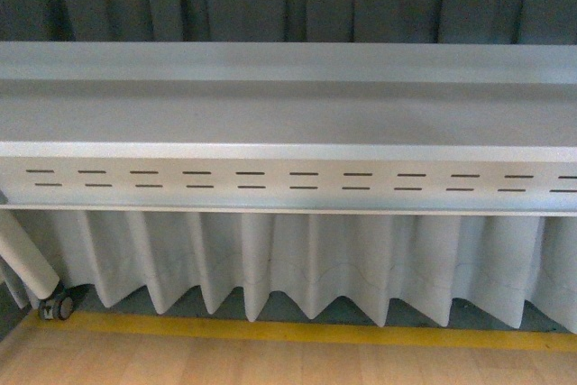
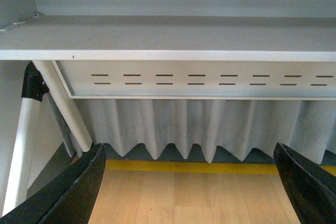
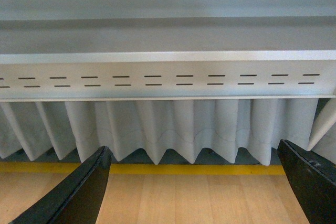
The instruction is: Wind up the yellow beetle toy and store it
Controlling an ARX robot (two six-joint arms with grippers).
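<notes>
Three views, and none shows the yellow beetle toy; its place cannot be told. Black left fingers (image 2: 79, 187) and black right fingers (image 3: 84, 187) hang spread wide, empty, seemingly ready to reach, facing a pale grey slotted metal bench (image 1: 288, 114) skirted with white pleated cloth (image 1: 297, 259).

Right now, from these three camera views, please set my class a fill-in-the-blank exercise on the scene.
1. The stripe on the floor under the pleated skirt is ____ in colour.
2. The left gripper and the right gripper both stand ____, holding nothing.
3. The panel below the shelf has ____ rows of short slots.
4. In the front view, by the foot of the white leg sits a small dark ____.
Missing words: yellow; open; two; wheel.
</notes>
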